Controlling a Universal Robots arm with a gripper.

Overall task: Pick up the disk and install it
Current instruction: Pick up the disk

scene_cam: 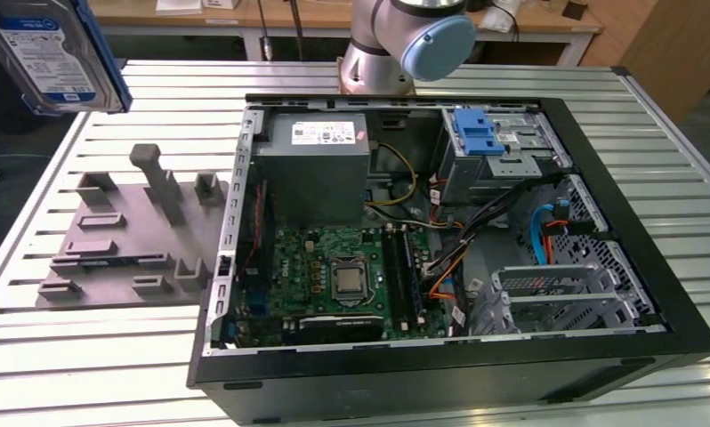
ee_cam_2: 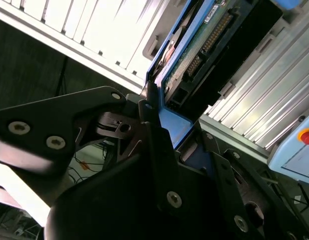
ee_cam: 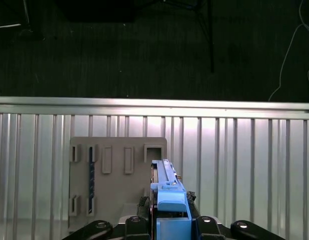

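Pincer (ee_cam: 172,225) clamped on disk (scene_cam: 56,55) abv grey jig (scene_cam: 117,258); open PC case (scene_cam: 673,286) beside jig.

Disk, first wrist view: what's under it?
A grey fixture plate on the slatted table. The disk hides one corner of the plate and some of the table.

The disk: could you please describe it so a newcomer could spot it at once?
Start at the open computer case on the table. Beyond the grey tray, at the exterior view's upper left, the disk hangs in the hand. Unlike the case's bare blue bracket, it carries a white-and-blue label.
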